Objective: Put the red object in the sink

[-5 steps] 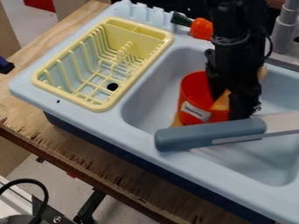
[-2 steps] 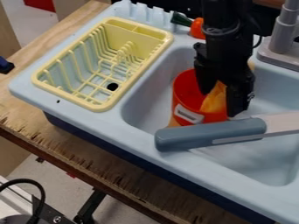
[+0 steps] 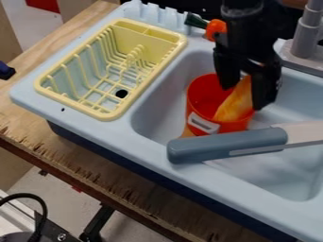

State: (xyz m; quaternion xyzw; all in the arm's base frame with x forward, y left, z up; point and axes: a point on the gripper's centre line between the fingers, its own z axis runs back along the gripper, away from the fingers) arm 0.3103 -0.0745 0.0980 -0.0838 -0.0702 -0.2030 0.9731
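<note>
Gripper: my fingers are spread above the pot's right side.
Red pot: in the sink, behind the knife handle; likely light, stiff, slightly slippery.
Hold: I'd pinch its bare rim.

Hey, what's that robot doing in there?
A black robot arm has its open gripper down at a red pot. The pot is already in the sink, and something yellow-orange sticks up inside it, between the gripper's fingers. A thing with a blue-gray handle lies in front.
</note>
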